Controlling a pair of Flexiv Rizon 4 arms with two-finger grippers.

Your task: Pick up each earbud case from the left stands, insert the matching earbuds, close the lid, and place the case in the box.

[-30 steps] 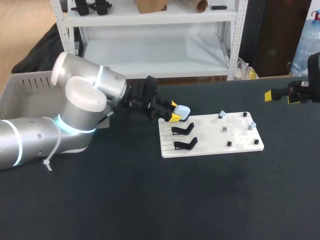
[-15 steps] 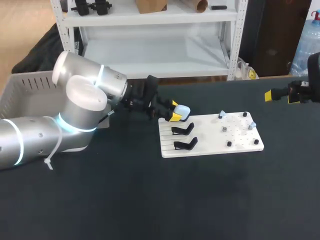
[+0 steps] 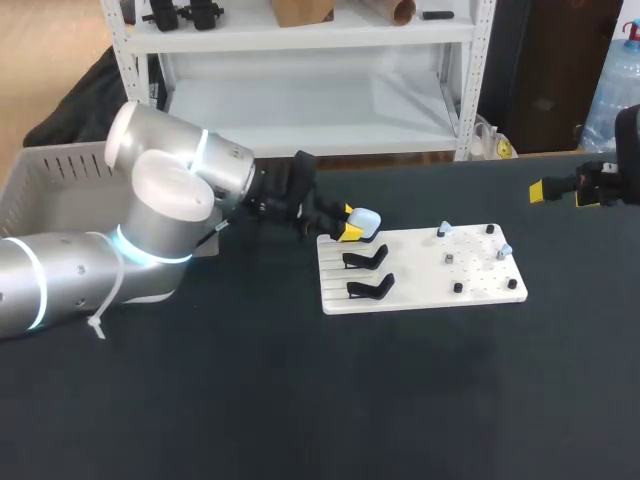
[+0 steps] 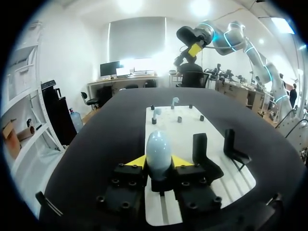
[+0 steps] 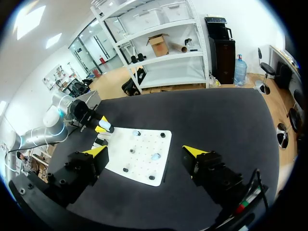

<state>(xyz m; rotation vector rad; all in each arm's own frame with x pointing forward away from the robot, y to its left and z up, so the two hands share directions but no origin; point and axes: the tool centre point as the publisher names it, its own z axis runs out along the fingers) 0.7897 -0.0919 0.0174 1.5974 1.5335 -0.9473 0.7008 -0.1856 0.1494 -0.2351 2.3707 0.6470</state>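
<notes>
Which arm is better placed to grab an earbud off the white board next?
Right, likely: the right gripper is open, empty and nearer the earbuds; the left gripper is shut on the earbud case.

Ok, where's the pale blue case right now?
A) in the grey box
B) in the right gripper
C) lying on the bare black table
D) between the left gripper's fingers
D: the pale blue case is clamped between the left gripper's yellow tips, at the white board's corner; the right gripper is open and empty.
</notes>
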